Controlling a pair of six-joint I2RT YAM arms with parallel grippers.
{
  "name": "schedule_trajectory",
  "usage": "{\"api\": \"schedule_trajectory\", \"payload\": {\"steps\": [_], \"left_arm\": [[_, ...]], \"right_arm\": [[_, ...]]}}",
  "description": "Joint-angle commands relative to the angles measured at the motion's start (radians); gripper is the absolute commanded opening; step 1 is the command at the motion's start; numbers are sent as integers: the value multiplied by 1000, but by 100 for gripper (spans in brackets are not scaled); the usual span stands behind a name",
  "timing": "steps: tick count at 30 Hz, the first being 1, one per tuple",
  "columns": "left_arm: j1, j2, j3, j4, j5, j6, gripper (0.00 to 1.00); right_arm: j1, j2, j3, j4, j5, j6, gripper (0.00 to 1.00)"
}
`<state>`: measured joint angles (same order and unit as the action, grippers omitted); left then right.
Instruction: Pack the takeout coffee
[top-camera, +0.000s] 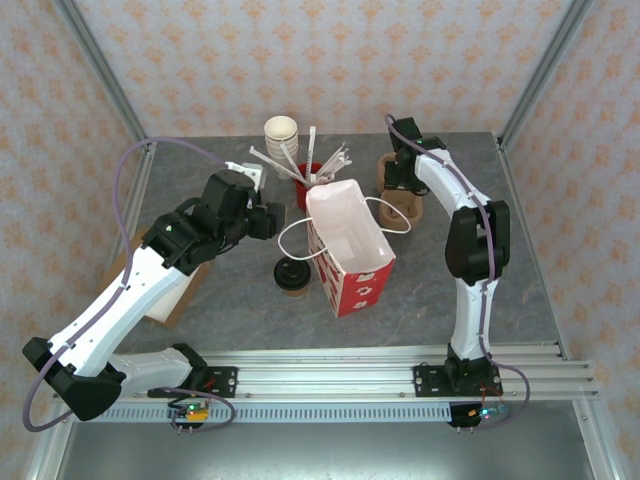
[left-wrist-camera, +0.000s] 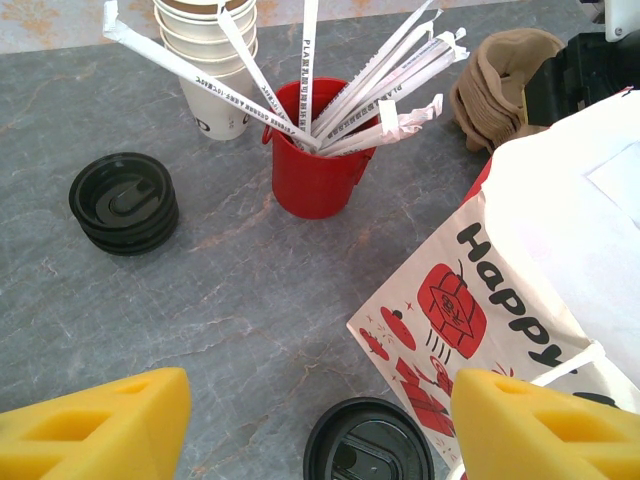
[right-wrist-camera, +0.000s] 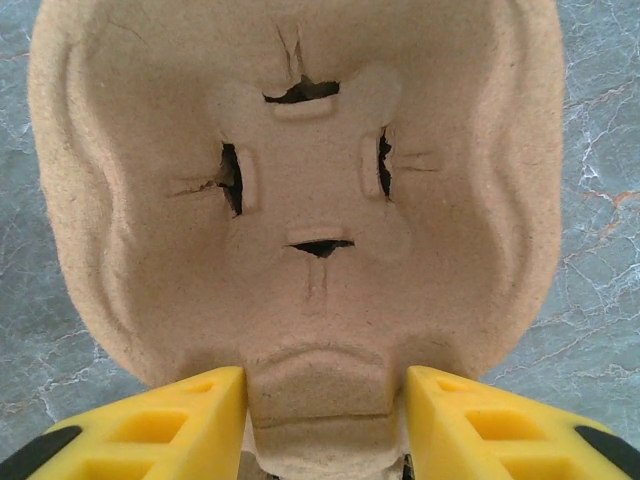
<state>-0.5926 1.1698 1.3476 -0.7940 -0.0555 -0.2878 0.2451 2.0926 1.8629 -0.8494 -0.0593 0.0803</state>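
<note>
One takeout coffee (top-camera: 291, 275), a small paper cup under a round black plastic lid, upright on the grey marbled tabletop (top-camera: 430, 300), just left of the landmark. Landmark: one red-and-white printed paper bag (top-camera: 345, 245) with white cord handles, standing with its mouth open and white lining showing. One left gripper (left-wrist-camera: 320, 420), yellow fingers spread wide and holding nothing, poised above the coffee's lid on the bag's left. Beyond the bag: one red plastic cup (left-wrist-camera: 315, 150) holding a fan of roughly a dozen white paper-wrapped straws (left-wrist-camera: 372, 80). Left of the bag and further back: one short stack of loose black lids (left-wrist-camera: 124, 203). Behind the red cup: one stack of several nested cream paper cups (left-wrist-camera: 205, 60). Beyond the bag's right corner: brown moulded-pulp cup carrier (right-wrist-camera: 300, 200), count unclear. One right gripper (right-wrist-camera: 325, 420), fingers part open on both sides of the carrier's near edge tab.
</note>
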Motion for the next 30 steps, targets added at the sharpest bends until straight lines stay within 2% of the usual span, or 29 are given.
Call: {"api": "schedule_trajectory", "payload": {"steps": [1, 5, 16, 25, 30], "left_arm": [[9, -13, -8, 4, 0, -2, 70], [10, -15, -13, 6, -2, -2, 70], [10, -13, -20, 9, -2, 0, 70], [9, -22, -31, 19, -4, -6, 70], [10, -43, -44, 52, 5, -31, 70]], "right_arm": [[-7, 18, 33, -31, 19, -11, 46], [-6, 28, 38, -34, 22, -14, 44], [-7, -17, 68, -69, 38, -31, 31], [-6, -153, 83, -104, 50, -36, 29], [-6, -291, 75, -131, 92, -35, 28]]}}
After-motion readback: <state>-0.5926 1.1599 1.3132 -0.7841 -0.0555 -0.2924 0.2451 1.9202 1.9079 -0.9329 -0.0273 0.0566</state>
